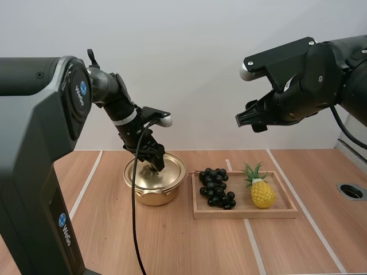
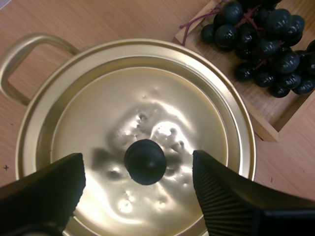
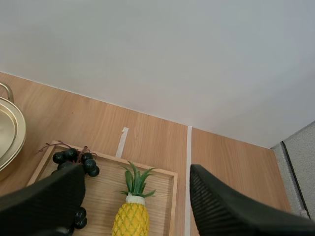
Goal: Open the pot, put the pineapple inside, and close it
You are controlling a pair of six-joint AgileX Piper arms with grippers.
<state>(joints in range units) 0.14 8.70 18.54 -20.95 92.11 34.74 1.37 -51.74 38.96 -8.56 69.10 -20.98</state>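
A table (image 1: 172,246) with a pot (image 1: 150,195) standing left of centre and a tray (image 1: 245,213) just beside it on the right. The lid (image 1: 172,169) sits on the pot, its knob (image 2: 144,161) at the middle. In the tray, grapes (image 1: 215,186) lie at the end nearer the pot and a pineapple (image 1: 262,192) at the other end, leaves towards the back of the table. The left gripper (image 1: 156,165) hangs just over the lid, one finger on each side of the knob, apart from it. The right gripper (image 1: 245,121) hangs high above the tray, fingers spread

Both spread-fingered: left gripper (image 1: 155,164) low, right gripper (image 1: 245,121) raised high
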